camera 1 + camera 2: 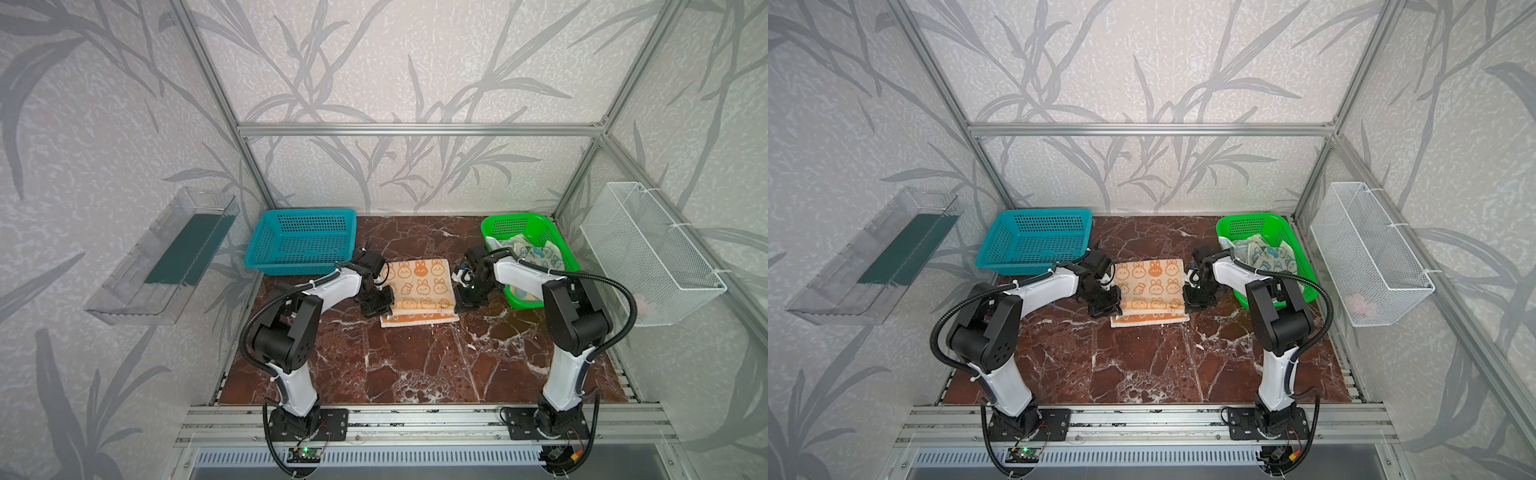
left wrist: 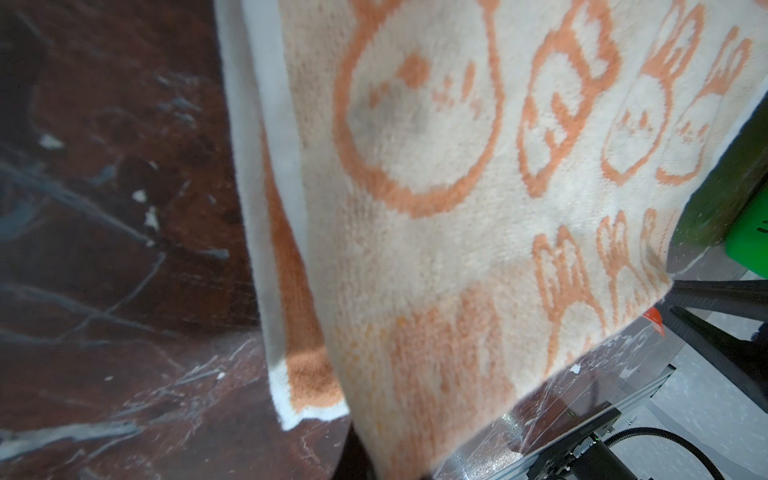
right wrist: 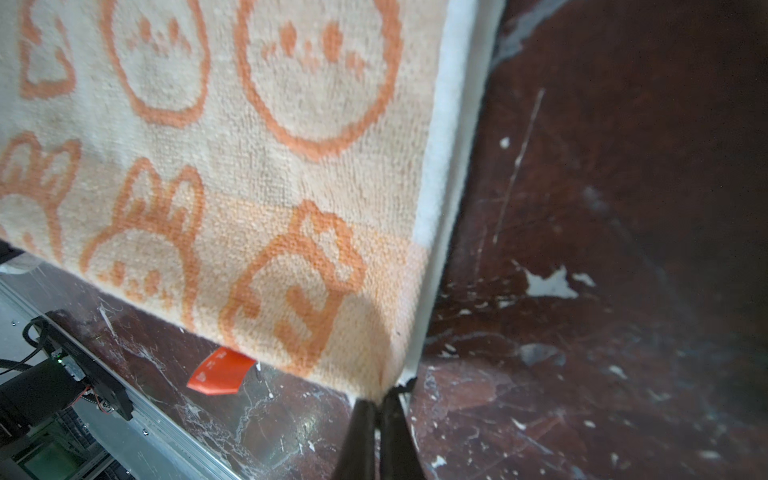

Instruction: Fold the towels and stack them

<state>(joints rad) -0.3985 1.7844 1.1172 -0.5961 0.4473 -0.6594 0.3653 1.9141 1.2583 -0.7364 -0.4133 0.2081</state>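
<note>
An aluminium rail runs along the front edge, with an arm bolted to it near each end. Beyond it lies the bare brown marble tabletop.

Past the middle of the table lies the folded peach towel, bunny print up. A lower layer with an orange band shows along its near edge. The left gripper stands at the near left corner of the upper layer and the right gripper at the near right corner. Both top views show this.

In the right wrist view the two black fingers of the right gripper are pressed together, with the very corner of the peach towel pinched between them. From the tips the cloth rises clear of the marble, and a red tag hangs under its edge.

In the left wrist view the upper layer is likewise lifted off the table and runs down to a dark finger at the frame's edge. Cloth hides the tips, but the jaws are closed on that corner. The banded lower layer lies flat on the marble.

Farther back, a blue basket sits just beyond the left gripper. At the right a green basket holds crumpled cream-and-blue towels.

On the side walls hang a clear plastic tray and a white wire basket.
</note>
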